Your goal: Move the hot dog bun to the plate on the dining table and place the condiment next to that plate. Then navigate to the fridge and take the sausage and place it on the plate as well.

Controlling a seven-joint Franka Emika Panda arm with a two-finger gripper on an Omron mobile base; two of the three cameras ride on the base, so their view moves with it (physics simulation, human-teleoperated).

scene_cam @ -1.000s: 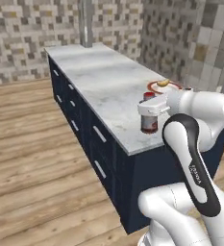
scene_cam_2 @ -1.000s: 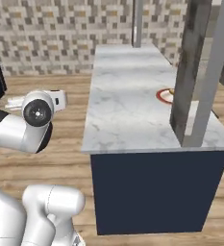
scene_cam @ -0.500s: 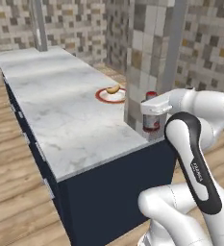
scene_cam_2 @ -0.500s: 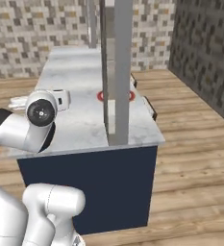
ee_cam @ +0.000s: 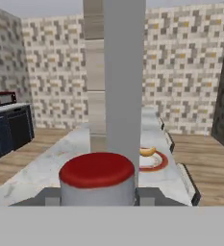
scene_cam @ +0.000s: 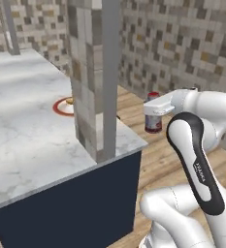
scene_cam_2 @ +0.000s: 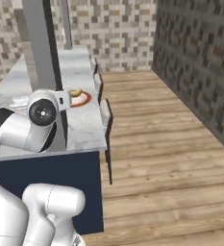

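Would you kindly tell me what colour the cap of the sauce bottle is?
Red; the cap of the bottle shows best in the hand view.

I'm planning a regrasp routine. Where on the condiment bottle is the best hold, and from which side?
Grip the condiment bottle on its round body just under the red cap, from the side, as the end effector holds it now. It hangs upright, and its straight walls probably suit flat fingers better than the wide cap.

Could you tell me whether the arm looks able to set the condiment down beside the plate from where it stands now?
Probably not yet. The claw holds the condiment off the dining table, over the floor, and a pillar stands between it and the plate.
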